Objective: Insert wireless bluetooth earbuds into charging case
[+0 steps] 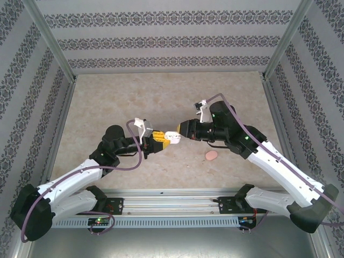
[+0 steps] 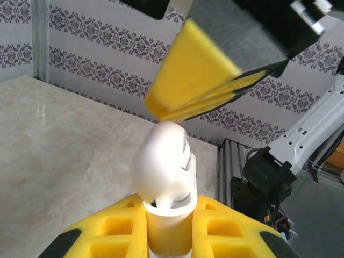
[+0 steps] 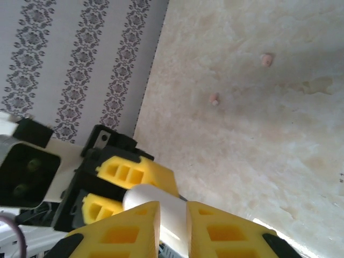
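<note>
Earbuds (image 3: 215, 99) aren't in anything yet. They're two tiny pinkish bits lying loose on the surface (image 1: 161, 91), well apart from the case (image 2: 164, 161), which is up in the air over the middle of the surface, between my two arms. The left pincer (image 2: 169, 220) is clamped tight on the case's lower half. The right pincer (image 2: 157, 111) is nearly pressed together with its tips on the rounded top, pinching the lid edge as far as I can tell (the right wrist view has white plastic sitting in the slit between the fingers).

My read is that this is the lid-opening step. To do it well I'd hold the left clamp firm and swing the right one along the hinge's arc rather than tugging straight, since a smooth little shell like that could pop out of either grip. The lid looks partly lifted, but it's hard to be sure. I'd go slow and let go only once it stands open by itself.

The surface is pale and marble-look, with a pink pebble (image 1: 211, 156) lying near the right arm (maybe another case, can't tell). There's patterned wallpaper (image 1: 172, 40) on three sides, metal posts (image 1: 54, 40) at the corners and a rail (image 1: 172, 201) along the near edge.
</note>
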### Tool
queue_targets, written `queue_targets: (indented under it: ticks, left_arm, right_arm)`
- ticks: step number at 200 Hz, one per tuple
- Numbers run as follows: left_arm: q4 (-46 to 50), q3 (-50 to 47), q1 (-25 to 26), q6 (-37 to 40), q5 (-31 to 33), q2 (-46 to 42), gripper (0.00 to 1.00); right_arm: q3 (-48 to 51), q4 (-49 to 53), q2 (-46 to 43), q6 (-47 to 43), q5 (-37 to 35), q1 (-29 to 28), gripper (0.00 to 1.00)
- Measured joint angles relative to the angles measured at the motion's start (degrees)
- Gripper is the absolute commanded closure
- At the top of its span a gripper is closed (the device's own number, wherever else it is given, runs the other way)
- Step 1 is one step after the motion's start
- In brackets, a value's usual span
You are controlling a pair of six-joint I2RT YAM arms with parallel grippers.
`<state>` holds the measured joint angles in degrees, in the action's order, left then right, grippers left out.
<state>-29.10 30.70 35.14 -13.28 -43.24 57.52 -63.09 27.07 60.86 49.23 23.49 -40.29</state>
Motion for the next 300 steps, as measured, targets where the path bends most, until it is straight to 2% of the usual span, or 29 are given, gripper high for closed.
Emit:
queue_targets:
  ticks: [53, 76, 120, 160, 225, 300]
  left_arm:
    - [-0.6, 0.0, 0.0, -1.1, 0.0, 1.3, 1.0]
    - [-0.6, 0.0, 0.0, -1.2, 0.0, 1.3, 1.0]
    - [-0.5, 0.8, -0.4, -3.3, 0.5, 2.4, 1.0]
    - [1.4, 5.7, -4.3, -8.9, 1.3, 7.6, 1.0]
    - [7.6, 12.8, -10.6, -15.7, 5.8, 23.5, 1.0]
    - [9.9, 21.8, -11.3, -17.1, 7.1, 42.0, 1.0]
  right_arm:
    - [0.0, 0.2, 0.2, 0.0, -0.1, -0.1, 0.79]
    - [0.0, 1.0, 0.2, -0.1, -0.7, -0.1, 0.74]
    - [0.9, 4.3, -1.2, -0.1, -5.4, 0.4, 0.71]
    - [3.3, 8.4, -2.8, 0.0, -10.5, 0.8, 0.67]
    - [12.8, 11.5, -2.8, 0.4, -13.6, 0.9, 0.61]
    - [16.3, 10.8, 2.3, -1.4, -13.8, 6.1, 0.56]
